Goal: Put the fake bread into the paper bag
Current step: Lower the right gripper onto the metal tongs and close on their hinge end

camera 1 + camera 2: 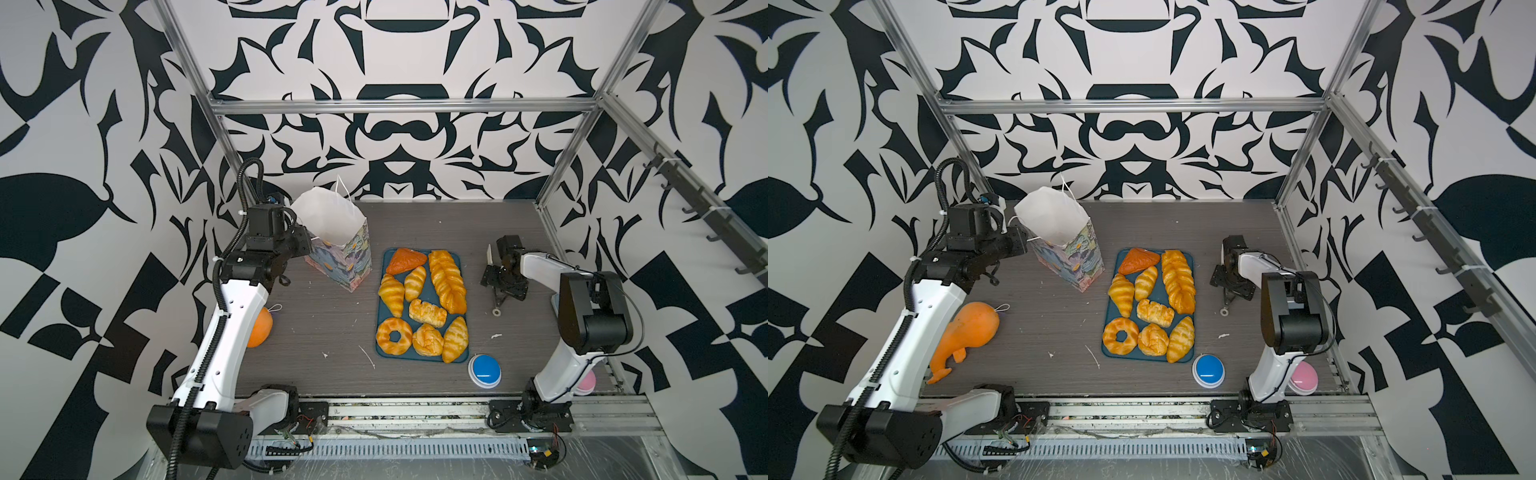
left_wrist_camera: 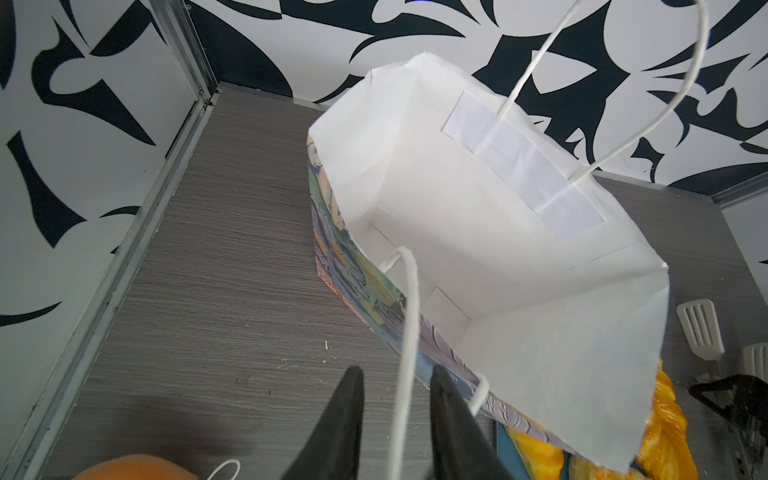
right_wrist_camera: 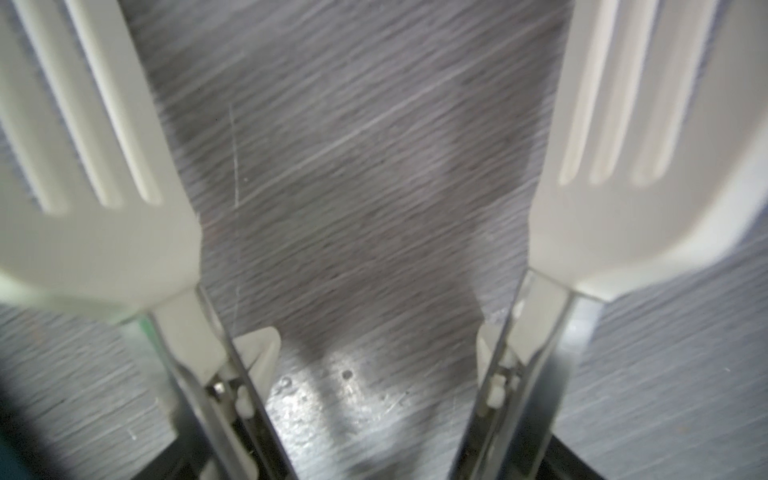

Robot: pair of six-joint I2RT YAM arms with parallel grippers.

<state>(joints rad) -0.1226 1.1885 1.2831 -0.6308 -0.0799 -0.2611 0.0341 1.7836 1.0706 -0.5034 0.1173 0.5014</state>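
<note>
Left fingers: black, parted, not clamped. The near white handle string of the paper bag runs loose through the gap between them. The bag stands upright just ahead of these fingers, mouth open, white inside bare.

Right fingers: black, spread wide, a pair of metal tongs with white slotted heads between them; only the grey surface beneath.

Fake bread: all eight pieces on the teal tray, beyond the bag from the left fingers, near the right fingers and not touching them.
</note>
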